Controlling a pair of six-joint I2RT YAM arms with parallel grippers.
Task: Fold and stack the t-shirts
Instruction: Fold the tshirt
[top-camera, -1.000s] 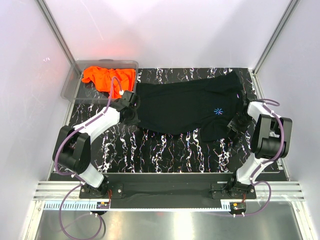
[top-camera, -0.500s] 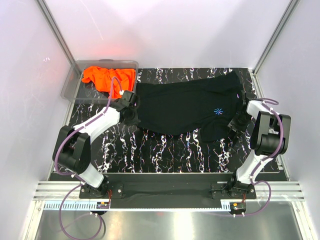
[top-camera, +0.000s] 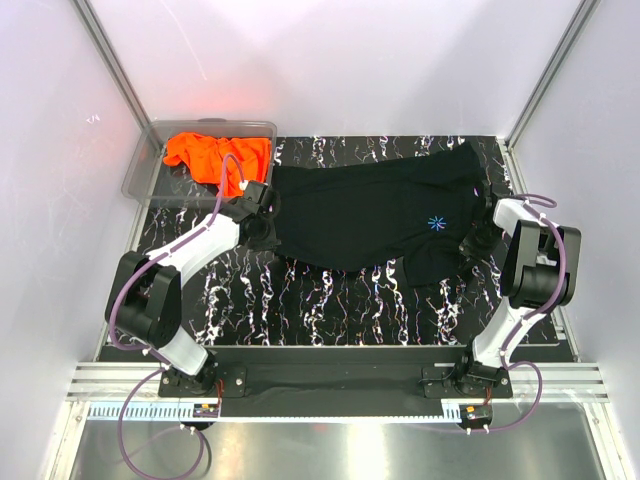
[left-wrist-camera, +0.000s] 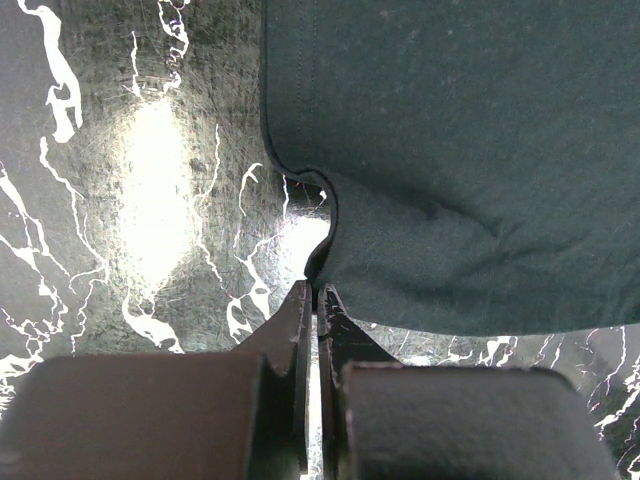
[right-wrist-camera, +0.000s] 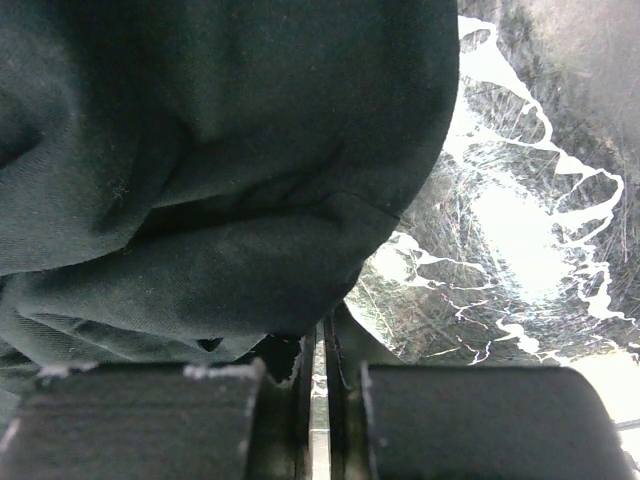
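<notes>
Two t-shirts are present. The black t-shirt (top-camera: 370, 215) lies spread on the worktop (top-camera: 330, 300). The left end effector (left-wrist-camera: 315, 297) is pinched shut on its left hem, and the right end effector (right-wrist-camera: 322, 335) is closed on bunched fabric at its right edge. The orange t-shirt (top-camera: 215, 155) lies crumpled in the clear bin (top-camera: 140, 172).

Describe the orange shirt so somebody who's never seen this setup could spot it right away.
Start at the black, white-veined table and look to its far left corner, where a clear bin sits. The orange tee lies crumpled in it. It is the only bright cloth here; the black tee is spread out on the table.
</notes>
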